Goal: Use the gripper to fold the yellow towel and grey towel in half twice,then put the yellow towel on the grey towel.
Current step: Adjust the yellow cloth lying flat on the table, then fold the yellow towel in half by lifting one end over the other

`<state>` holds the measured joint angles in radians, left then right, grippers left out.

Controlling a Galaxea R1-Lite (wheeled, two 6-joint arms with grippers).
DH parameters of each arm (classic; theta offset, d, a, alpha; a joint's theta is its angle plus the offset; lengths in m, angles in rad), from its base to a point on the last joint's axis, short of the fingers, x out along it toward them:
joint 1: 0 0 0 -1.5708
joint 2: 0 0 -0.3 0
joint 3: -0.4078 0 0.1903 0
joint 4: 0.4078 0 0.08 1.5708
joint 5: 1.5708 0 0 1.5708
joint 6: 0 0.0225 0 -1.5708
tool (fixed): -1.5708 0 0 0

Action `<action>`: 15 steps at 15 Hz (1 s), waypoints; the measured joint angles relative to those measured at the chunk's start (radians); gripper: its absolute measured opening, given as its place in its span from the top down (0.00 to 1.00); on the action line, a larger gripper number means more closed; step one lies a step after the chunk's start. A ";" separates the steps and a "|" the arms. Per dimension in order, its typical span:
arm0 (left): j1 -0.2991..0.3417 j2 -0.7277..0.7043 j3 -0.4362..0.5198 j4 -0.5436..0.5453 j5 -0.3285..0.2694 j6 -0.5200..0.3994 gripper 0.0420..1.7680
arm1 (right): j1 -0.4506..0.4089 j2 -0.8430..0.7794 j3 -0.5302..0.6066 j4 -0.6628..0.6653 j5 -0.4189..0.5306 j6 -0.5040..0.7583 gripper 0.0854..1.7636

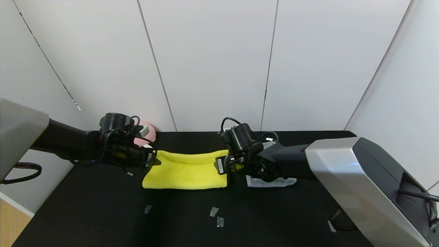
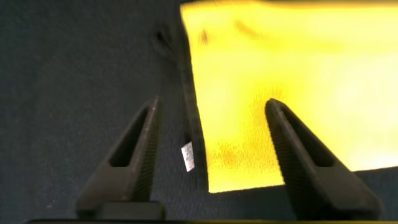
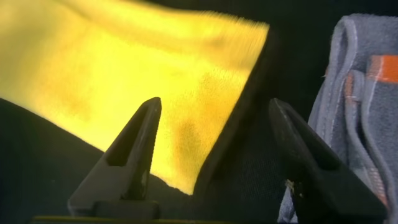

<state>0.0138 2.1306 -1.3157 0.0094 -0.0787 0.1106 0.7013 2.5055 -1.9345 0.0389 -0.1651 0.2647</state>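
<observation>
The yellow towel (image 1: 187, 170) lies folded into a flat strip on the black table, between my two arms. My left gripper (image 1: 155, 160) hangs open over the towel's left end; in the left wrist view (image 2: 211, 106) its fingers straddle the towel's left edge (image 2: 194, 134) and small white tag (image 2: 187, 156). My right gripper (image 1: 223, 167) hangs open over the towel's right end; in the right wrist view (image 3: 214, 102) its fingers straddle the right edge of the yellow cloth (image 3: 155, 87). The grey towel (image 1: 271, 181) lies bunched under my right arm, its orange band showing in the right wrist view (image 3: 357, 106).
A pink plush peach (image 1: 145, 136) sits at the back left by the wall, behind my left arm. Several small bits of tape (image 1: 214, 211) lie on the black table (image 1: 103, 212) in front of the yellow towel.
</observation>
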 joint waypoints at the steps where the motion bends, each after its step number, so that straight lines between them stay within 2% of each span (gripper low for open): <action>1: 0.002 -0.005 -0.001 0.001 0.000 -0.002 0.28 | 0.000 -0.008 0.002 0.002 0.000 0.000 0.26; 6: 0.014 -0.023 0.007 0.023 0.015 0.008 0.16 | 0.001 -0.053 0.017 0.045 0.000 0.000 0.15; 8: 0.021 -0.023 0.002 0.101 0.016 0.010 0.13 | 0.001 -0.082 0.021 0.124 0.011 0.000 0.13; 11: 0.024 -0.009 -0.063 0.271 0.001 0.003 0.10 | 0.004 -0.127 0.030 0.196 0.034 0.000 0.10; 14: 0.019 0.036 -0.136 0.306 -0.009 -0.030 0.08 | 0.004 -0.186 0.080 0.251 0.072 -0.004 0.08; 15: 0.017 0.053 -0.157 0.312 -0.030 -0.044 0.07 | 0.004 -0.206 0.103 0.260 0.080 -0.005 0.07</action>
<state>0.0306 2.1840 -1.4730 0.3215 -0.1089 0.0668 0.7051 2.3000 -1.8319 0.2994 -0.0853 0.2598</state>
